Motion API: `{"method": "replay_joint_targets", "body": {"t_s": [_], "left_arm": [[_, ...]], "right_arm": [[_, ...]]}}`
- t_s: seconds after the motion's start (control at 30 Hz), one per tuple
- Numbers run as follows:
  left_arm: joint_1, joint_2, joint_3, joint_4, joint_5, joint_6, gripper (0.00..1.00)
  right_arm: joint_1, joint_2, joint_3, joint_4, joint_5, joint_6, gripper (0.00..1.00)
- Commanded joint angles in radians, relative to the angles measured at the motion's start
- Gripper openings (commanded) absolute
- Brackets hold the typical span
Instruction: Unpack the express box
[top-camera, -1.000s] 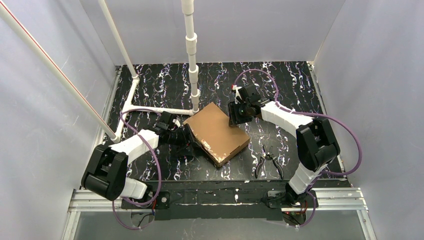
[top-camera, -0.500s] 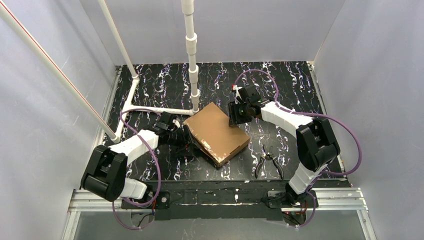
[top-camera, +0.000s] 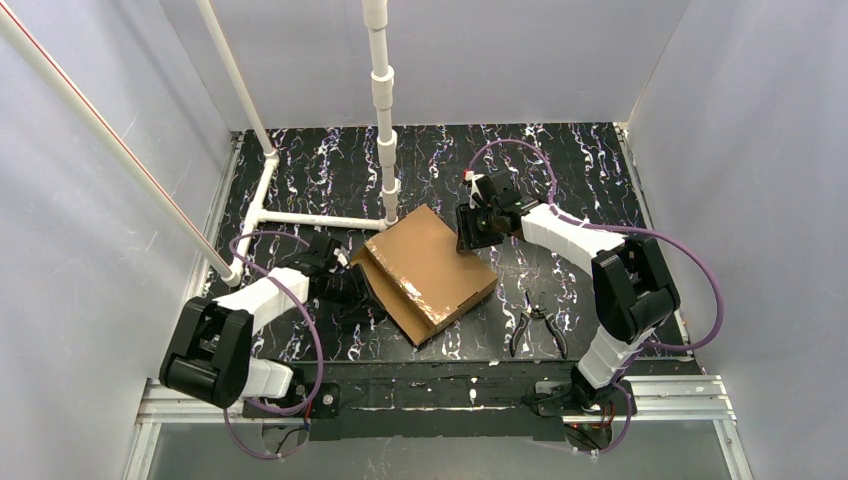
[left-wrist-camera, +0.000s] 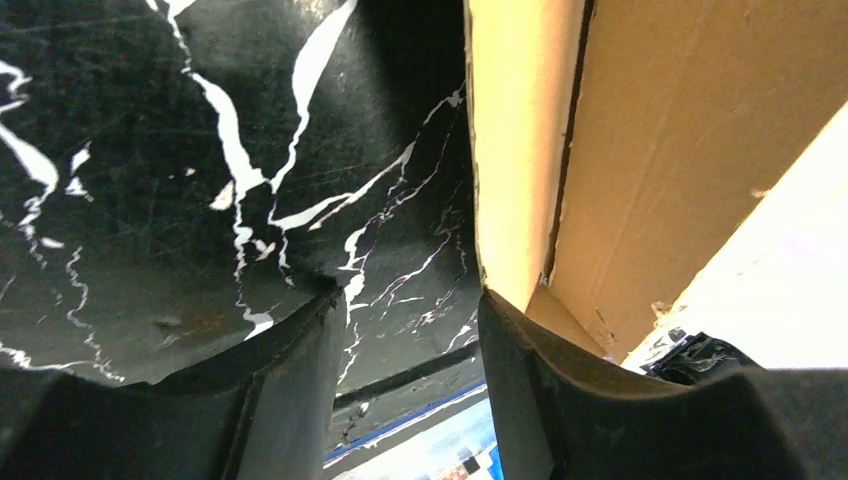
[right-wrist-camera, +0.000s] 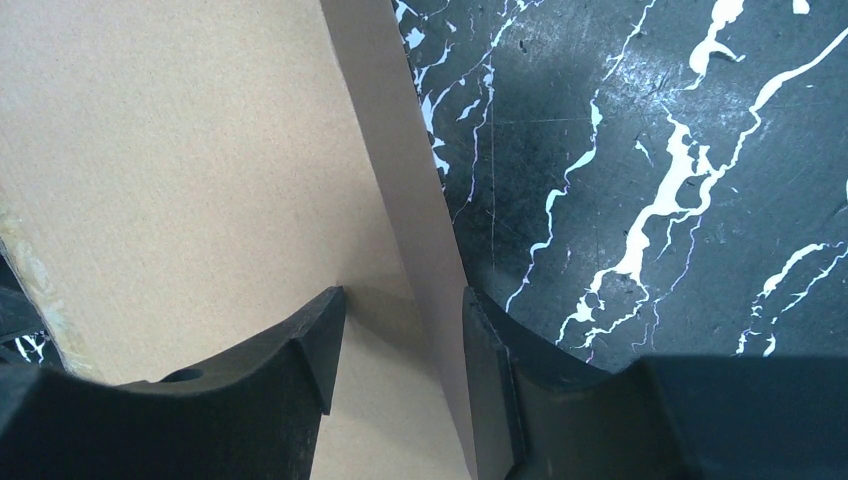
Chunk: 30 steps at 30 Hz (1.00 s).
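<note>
express box (top-camera: 425, 268) sits diagonal, mid bench (top-camera: 580, 170). l fingers (left-wrist-camera: 290, 390) parted, empty, w/ box's left edge just to their right, touching one tip. r fingers (right-wrist-camera: 280, 380) straddle its far-right edge; grip: can't tell.

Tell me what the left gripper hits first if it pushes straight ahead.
Probably the box. The left gripper points steeply down at the table; its box-side finger lines up with the box's side edge, while the open gap faces the table. Depth is unclear.

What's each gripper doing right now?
Left gripper: open, nothing between its fingers, beside the express box.
Right gripper: fingers astride the box's edge; grip cannot be told.
</note>
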Motion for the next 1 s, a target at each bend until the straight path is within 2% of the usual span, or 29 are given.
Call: {"method": "replay_joint_targets", "body": {"t_s": [0.0,0.13,0.3,0.47,0.7,0.97], "left_arm": [[0.005,-0.035,-0.018,-0.101,-0.090,0.074,0.51],[0.008,-0.070,0.027,-0.085,-0.050,0.080,0.59],[0.028,-0.035,0.070,-0.007,0.044,0.049,0.61],[0.045,0.046,0.070,0.101,0.121,-0.002,0.54],[0.045,0.130,0.076,0.167,0.118,-0.022,0.44],[0.045,0.144,0.034,0.269,0.143,-0.051,0.24]], "right_arm": [[-0.009,0.005,-0.033,-0.027,0.067,-0.024,0.54],[-0.009,0.005,-0.028,-0.024,0.049,-0.023,0.54],[-0.009,-0.003,-0.019,-0.027,0.039,-0.024,0.54],[-0.008,-0.002,-0.017,-0.028,0.033,-0.026,0.53],[-0.008,-0.003,-0.018,-0.026,0.034,-0.024,0.54],[-0.008,-0.004,-0.021,-0.019,0.028,-0.024,0.54]]}}
